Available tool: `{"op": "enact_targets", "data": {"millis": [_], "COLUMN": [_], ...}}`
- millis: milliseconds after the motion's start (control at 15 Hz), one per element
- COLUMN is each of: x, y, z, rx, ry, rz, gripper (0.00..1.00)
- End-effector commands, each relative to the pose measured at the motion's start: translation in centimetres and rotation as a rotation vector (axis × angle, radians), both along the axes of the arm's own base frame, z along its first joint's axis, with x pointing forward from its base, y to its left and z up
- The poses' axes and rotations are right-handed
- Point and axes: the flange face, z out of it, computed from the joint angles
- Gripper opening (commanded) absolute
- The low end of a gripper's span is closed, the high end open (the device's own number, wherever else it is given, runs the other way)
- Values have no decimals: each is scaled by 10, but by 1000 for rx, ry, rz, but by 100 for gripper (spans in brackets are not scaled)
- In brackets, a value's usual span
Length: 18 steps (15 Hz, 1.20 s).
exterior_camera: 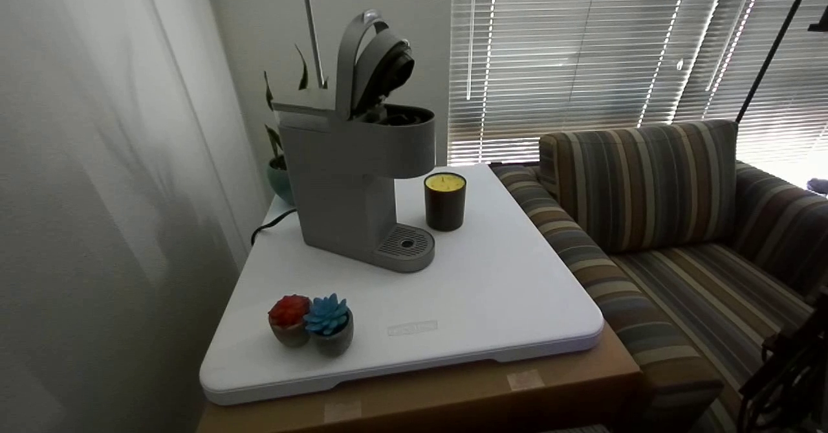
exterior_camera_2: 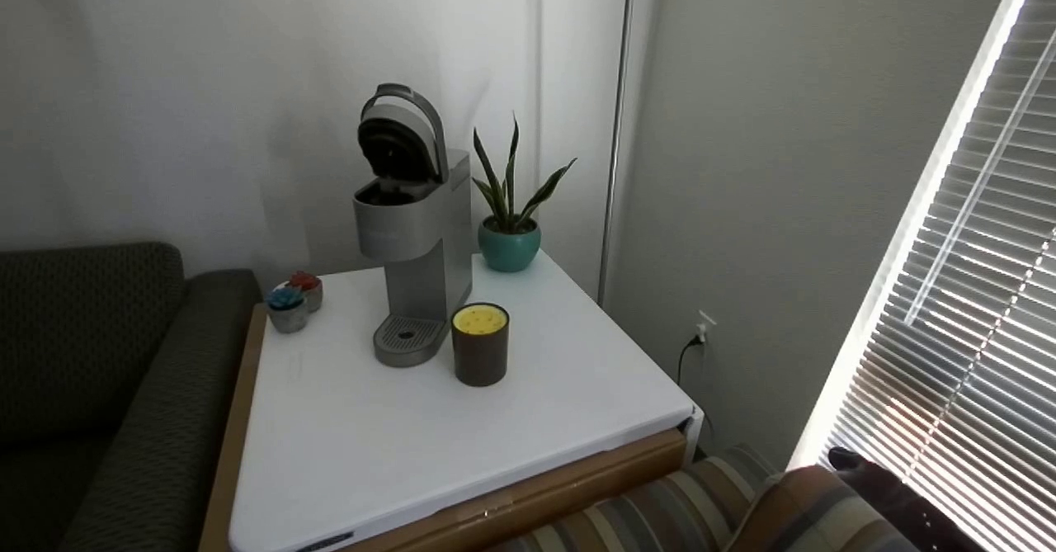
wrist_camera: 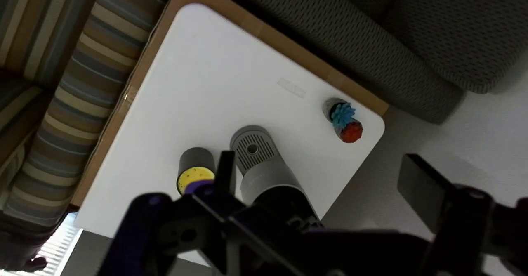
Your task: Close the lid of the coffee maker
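Plain pale-grey walls [exterior_camera_2: 742, 164] meet behind a thin metal pole [exterior_camera_2: 618, 123]; soft shadows on 1 wall. White horiz. window blinds [exterior_camera: 537, 51], daylight leaking thru in thin bright lines, strongest toward the bottom. Armchair [exterior_camera: 647, 187] w/ brown, cream & blue-grey stripes, just beside a white tabletop [exterior_camera: 491, 290] on a brown base [exterior_camera: 446, 391]. Dk. upholstered seat [exterior_camera_2: 82, 321] along another side. Outlet [exterior_camera_2: 706, 319] w/ blk plug [exterior_camera_2: 695, 341] on wall. Rm mostly dim.

2 succulents [exterior_camera: 328, 323] and a candle [exterior_camera_2: 480, 349] stand upright.
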Motion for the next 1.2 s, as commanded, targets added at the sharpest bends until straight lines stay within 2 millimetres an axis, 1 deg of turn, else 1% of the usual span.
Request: {"op": "enact_targets", "data": {"millis": [0,67,133,267,400,467,600,667,733,867,933,1000,1133], "x": [4,5,6,17,34,44,67,73,51,66,69,77,96], "y": [0,1,3,14,25,31,46,53,44,56,57,59,58], "z": [0,-1,10,23,26,24,14,14,20,11,8,6,-6], "rx": [-1,-1,31,130,187,208,211,202,199,202,203,195,204], "ry": [2,3,-19,-43,-63,-70,-99,-122,-107,-112,-110,-126,-121], "rz": [0,0,-22,-104,-224,-285,-408,-470,-387,-445,-452,-464,-450], "gripper": [100,100,100,100,100,100,100,100,100,100,100,100,100]}}
